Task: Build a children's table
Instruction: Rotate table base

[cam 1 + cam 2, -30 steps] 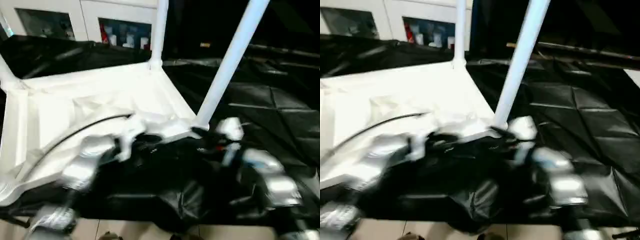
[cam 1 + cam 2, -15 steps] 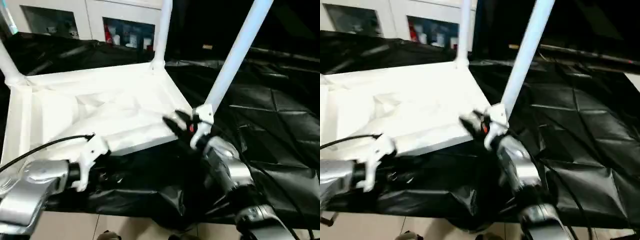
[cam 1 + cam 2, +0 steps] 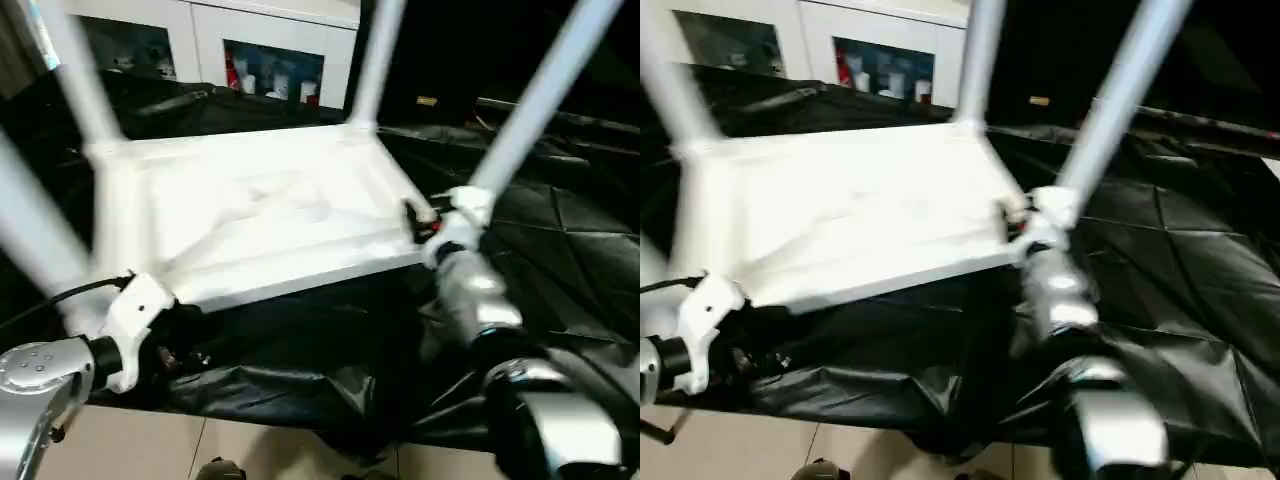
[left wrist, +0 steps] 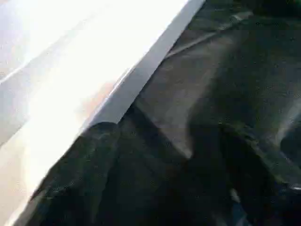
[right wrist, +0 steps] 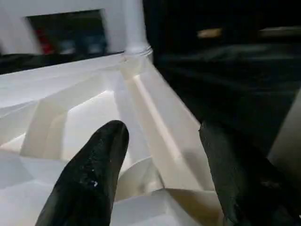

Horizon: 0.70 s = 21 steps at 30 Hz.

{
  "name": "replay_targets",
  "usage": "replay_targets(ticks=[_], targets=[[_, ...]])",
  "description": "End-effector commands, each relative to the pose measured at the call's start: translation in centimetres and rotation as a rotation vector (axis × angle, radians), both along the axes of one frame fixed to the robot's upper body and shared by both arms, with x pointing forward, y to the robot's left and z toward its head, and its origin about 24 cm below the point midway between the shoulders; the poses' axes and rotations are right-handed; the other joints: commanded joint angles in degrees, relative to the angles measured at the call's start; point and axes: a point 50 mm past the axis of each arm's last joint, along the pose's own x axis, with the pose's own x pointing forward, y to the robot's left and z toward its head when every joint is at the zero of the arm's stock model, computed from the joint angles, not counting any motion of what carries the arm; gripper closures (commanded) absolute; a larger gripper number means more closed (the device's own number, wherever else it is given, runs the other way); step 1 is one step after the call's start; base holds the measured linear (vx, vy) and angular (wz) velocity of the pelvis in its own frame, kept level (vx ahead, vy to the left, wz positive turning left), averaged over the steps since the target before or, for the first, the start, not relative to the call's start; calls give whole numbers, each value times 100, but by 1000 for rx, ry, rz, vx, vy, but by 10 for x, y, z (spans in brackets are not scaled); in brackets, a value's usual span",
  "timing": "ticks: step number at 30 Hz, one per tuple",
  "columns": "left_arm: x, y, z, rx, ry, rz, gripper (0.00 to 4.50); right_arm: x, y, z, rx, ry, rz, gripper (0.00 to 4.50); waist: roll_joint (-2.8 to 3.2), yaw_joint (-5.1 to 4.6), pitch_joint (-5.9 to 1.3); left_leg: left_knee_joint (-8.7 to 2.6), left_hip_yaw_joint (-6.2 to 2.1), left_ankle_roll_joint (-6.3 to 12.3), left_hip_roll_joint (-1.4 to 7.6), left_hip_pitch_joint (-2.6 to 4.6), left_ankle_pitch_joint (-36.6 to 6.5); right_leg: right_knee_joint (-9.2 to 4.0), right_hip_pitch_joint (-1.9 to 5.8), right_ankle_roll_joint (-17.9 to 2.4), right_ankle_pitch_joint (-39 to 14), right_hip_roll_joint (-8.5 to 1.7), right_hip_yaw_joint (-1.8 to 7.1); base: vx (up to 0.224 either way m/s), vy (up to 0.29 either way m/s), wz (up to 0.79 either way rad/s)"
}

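The children's table lies upside down: its white tabletop [image 3: 260, 220] rests on black cloth with ribbed underside up. White legs stand in the corners: far right [image 3: 375, 60], near right [image 3: 545, 90], far left [image 3: 70, 70], near left [image 3: 30, 230]. My right gripper [image 3: 415, 215] sits at the near-right corner, just inside that leg's base. In the right wrist view its black fingers [image 5: 94, 174] stand apart, open, straddling the tabletop's rim [image 5: 155, 127]. My left gripper [image 3: 170, 345] hangs low in front of the tabletop's front edge [image 4: 141, 80], open over the cloth, holding nothing.
The black-draped work table [image 3: 560, 240] stretches away to the right, its cloth wrinkled and bunched at the front edge [image 3: 300, 380]. White cabinets with glass doors [image 3: 270, 70] stand behind. Beige floor [image 3: 250, 450] shows below. A black cable [image 3: 70, 295] runs along my left forearm.
The camera has shifted. My left arm has pulled back from the tabletop's front edge toward me and to the left. The right gripper stays at the near-right corner.
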Motion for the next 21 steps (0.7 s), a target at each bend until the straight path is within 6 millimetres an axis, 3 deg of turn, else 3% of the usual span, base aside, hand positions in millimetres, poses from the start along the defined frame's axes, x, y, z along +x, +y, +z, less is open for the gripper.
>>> replay_targets(ticks=[1, 7, 8, 11, 12, 14, 15, 17, 18, 19, 20, 21], targets=[[0, 9, 7, 22, -40, 38, 19, 0, -35, 9, -7, -28, -132, 170, 145, -68, -340, -389, -18, -52, 83, 60, -1226, -315, 243, -906, -656, -155, 247, 0, 0, 0], [-24, 31, 7, 65, -50, 42, 8, -1, -65, 16, -76, -26, -133, 170, 51, -93, -316, -357, -24, 86, 75, -6, -1461, -380, 240, -763, -1225, -168, 239, 0, 0, 0], [-31, 36, 7, 62, -45, 50, 8, -2, -66, 16, -81, -27, -115, 170, 25, -93, -306, -351, -20, 130, 82, 4, -1538, -406, 214, -724, -1395, -169, 238, 0, 0, 0], [-41, 43, 9, 51, -36, 64, 8, -2, -64, 16, -83, -37, -75, 170, 47, -113, -293, -372, -33, 139, 98, 6, -1661, -418, 182, -715, -1561, -153, 234, 0, 0, 0], [-46, 48, 11, 34, -36, 75, 8, -3, -58, 14, -93, -47, -28, 170, -17, -129, -287, -367, -26, 147, 105, 7, -1742, -435, 166, -730, -1639, -156, 233, 0, 0, 0], [-50, 52, 14, 21, -49, 85, 8, -4, -52, 11, -117, -58, 23, 170, 20, -144, -290, -378, -49, 133, 115, -15, -1748, -426, 179, -743, -1662, -177, 238, 0, 0, 0], [-45, 56, 20, -19, -123, 131, 8, -9, -43, 5, -137, -82, 66, 170, -36, -180, -287, -376, -40, 118, 121, -17, -1740, -425, 177, -753, -1622, -153, 238, 0, 0, 0], [-30, 58, 28, -92, -252, 208, 8, -18, -36, -3, -122, -122, 77, 170, 28, -148, -289, -368, -19, 46, 135, 76, -1862, -448, 111, -772, -1549, -154, 253, 0, 0, 0], [-25, 56, 31, -110, -291, 216, 8, -21, -35, -6, -110, -135, 62, 170, -82, -167, -300, -378, -25, 26, 142, 37, -1816, -423, 158, -812, -1430, -141, 245, 0, 0, 0], [-23, 54, 31, -121, -306, 216, 8, -23, -34, -7, -110, -140, 61, 170, -32, -130, -285, -402, -49, -7, 144, 34, -1845, -415, 162, -789, -1503, -156, 247, 0, 0, 0], [-10, 44, 37, -184, -386, 216, 8, -33, -30, -15, -114, -165, 49, 170, -41, -129, -308, -397, -43, -50, 149, 60, -1831, -413, 164, -751, -1441, -154, 246, 0, 0, 0], [-2, 38, 41, -225, -430, 212, 8, -39, -28, -20, -122, -178, 40, 170, 10, -107, -298, -402, -40, -110, 152, 76, -1864, -425, 147, -733, -1373, -157, 252, 0, 0, 0]])
